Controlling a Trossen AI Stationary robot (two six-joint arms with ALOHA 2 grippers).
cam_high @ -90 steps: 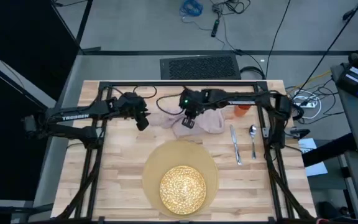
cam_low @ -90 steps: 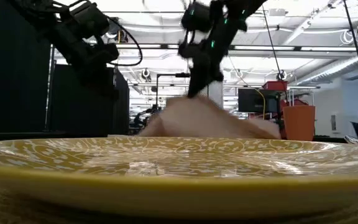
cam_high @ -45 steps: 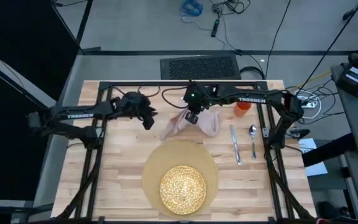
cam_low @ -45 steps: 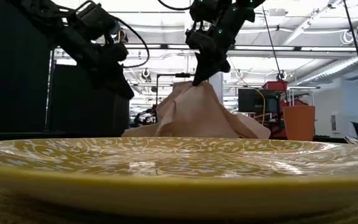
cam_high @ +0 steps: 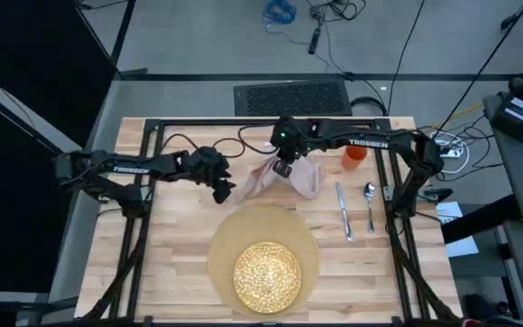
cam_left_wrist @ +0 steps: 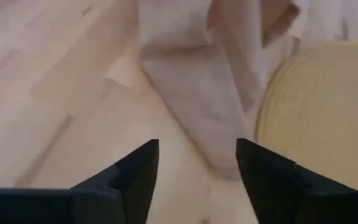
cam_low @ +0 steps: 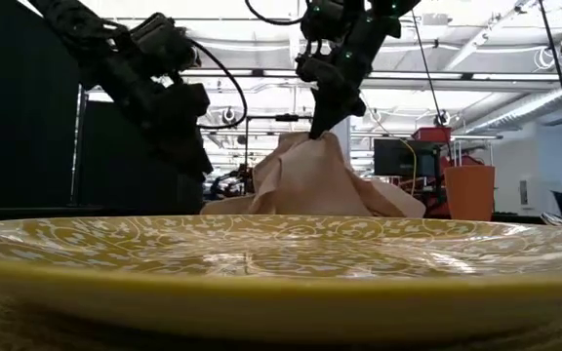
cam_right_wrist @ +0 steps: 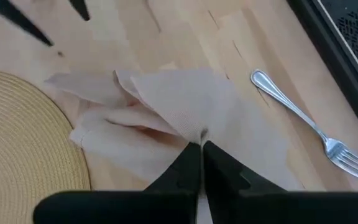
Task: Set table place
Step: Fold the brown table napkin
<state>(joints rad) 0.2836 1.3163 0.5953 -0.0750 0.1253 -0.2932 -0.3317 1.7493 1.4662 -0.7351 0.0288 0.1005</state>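
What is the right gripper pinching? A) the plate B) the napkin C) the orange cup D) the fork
B: the right gripper is shut on a raised peak of the napkin, lifting it into a tent above the table; the fork lies apart on the wood.

napkin (cam_high: pixel 280 178) lifted into peak, left pincer (cam_high: pixel 226 193) nearer
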